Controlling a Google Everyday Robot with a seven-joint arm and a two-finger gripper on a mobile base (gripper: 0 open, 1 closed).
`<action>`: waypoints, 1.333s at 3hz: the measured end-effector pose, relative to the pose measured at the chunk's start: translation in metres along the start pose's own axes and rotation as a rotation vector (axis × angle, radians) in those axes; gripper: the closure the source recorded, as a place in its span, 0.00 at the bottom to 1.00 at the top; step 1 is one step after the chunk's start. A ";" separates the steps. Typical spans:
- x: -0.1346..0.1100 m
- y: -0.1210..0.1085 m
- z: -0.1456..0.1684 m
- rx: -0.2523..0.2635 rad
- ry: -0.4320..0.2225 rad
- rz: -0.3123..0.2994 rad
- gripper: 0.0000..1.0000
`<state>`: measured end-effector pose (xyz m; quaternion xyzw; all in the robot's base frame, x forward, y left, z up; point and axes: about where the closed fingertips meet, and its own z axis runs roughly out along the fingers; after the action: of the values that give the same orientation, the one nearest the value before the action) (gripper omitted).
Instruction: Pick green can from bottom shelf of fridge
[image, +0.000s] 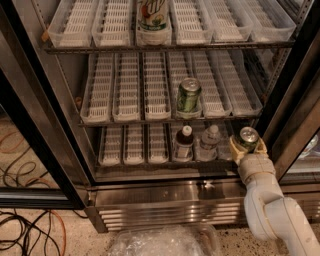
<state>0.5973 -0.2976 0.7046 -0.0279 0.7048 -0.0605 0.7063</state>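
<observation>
While the black-edged door frame (295, 100) of the fridge (165, 200) is crowding it on the right, the claw (247, 143) is clasping the green can (248, 135) by the bottom shelf's (135, 145) front right corner. Its fingers (235, 151) are hiding the can's sides. Two bottles (183, 145) are standing just left, and a paler can (188, 96) is sitting one rack (125, 95) up.
</observation>
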 end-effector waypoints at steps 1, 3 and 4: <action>-0.002 0.008 -0.033 -0.122 0.054 -0.104 1.00; 0.022 0.066 -0.076 -0.408 0.167 -0.078 1.00; 0.024 0.098 -0.100 -0.542 0.233 -0.032 1.00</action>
<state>0.5022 -0.1993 0.6676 -0.2194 0.7710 0.1158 0.5865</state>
